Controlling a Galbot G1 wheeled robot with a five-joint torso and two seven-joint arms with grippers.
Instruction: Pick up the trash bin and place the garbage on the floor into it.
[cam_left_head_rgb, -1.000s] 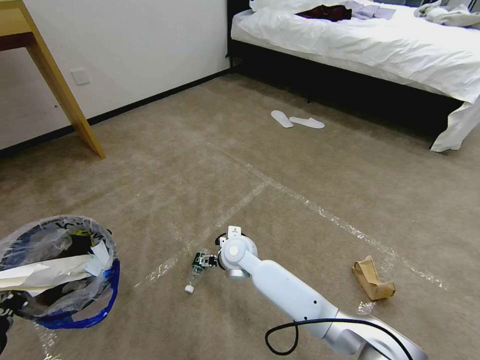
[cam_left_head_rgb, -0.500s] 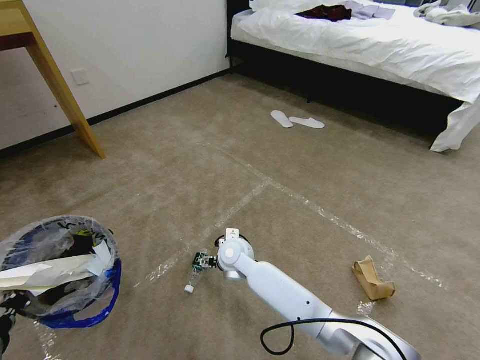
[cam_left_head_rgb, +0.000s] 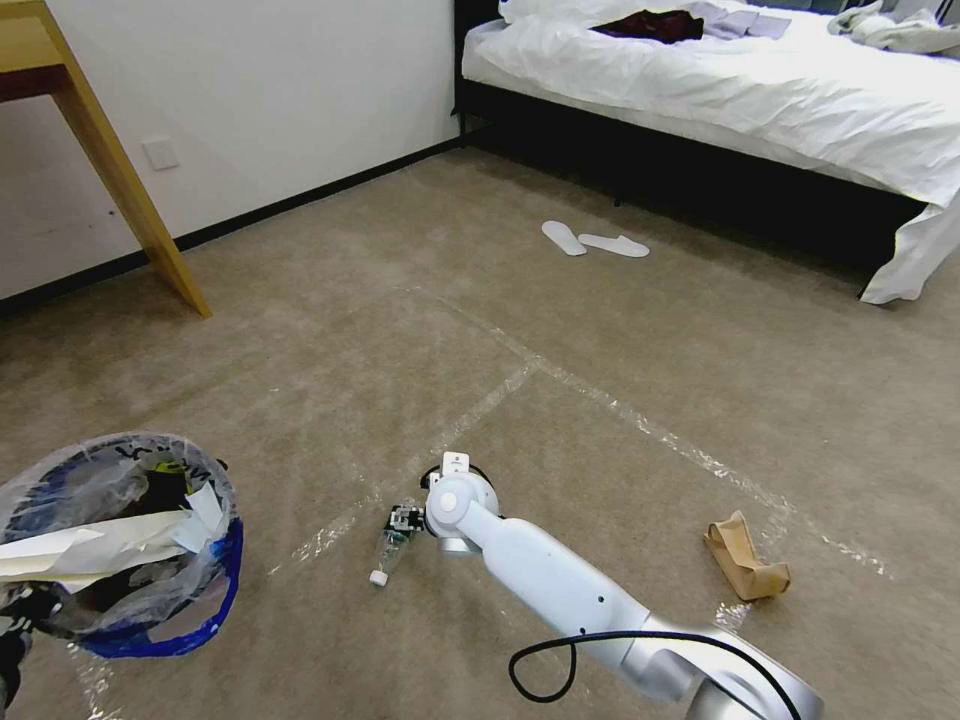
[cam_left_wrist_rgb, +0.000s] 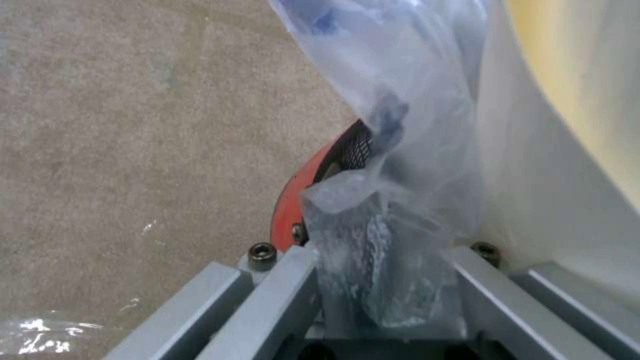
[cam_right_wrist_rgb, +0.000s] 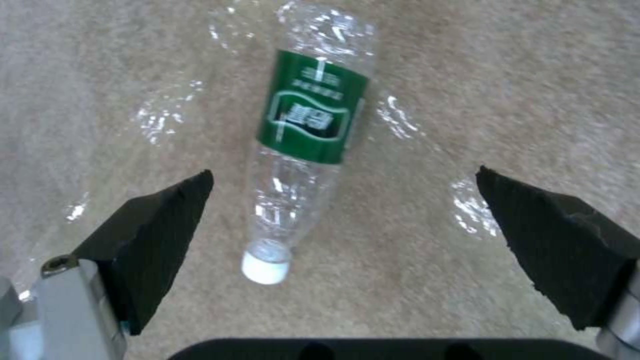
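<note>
The trash bin (cam_left_head_rgb: 120, 540), lined with a crinkly clear bag with blue edging, hangs at the lower left with white paper and dark litter inside. My left gripper (cam_left_wrist_rgb: 380, 260) is shut on its red rim (cam_left_wrist_rgb: 291, 200) and the bag. A clear bottle (cam_left_head_rgb: 388, 548) with a green label and white cap lies on the carpeted floor (cam_left_head_rgb: 600, 330) beside a tape line. My right gripper (cam_left_head_rgb: 405, 520) hovers just over it. In the right wrist view this gripper (cam_right_wrist_rgb: 340, 172) is open, its dark pads apart on either side of the bottle (cam_right_wrist_rgb: 307, 125). A crumpled brown paper bag (cam_left_head_rgb: 745, 565) lies to the right.
A bed (cam_left_head_rgb: 750, 90) with white bedding stands at the back right, with two white slippers (cam_left_head_rgb: 595, 240) on the carpet before it. A wooden table leg (cam_left_head_rgb: 130, 190) slants down at the back left by the wall.
My right arm has crept a little to the left and forward, bringing the open gripper closer over the bottle. The bin and the left arm have stayed put.
</note>
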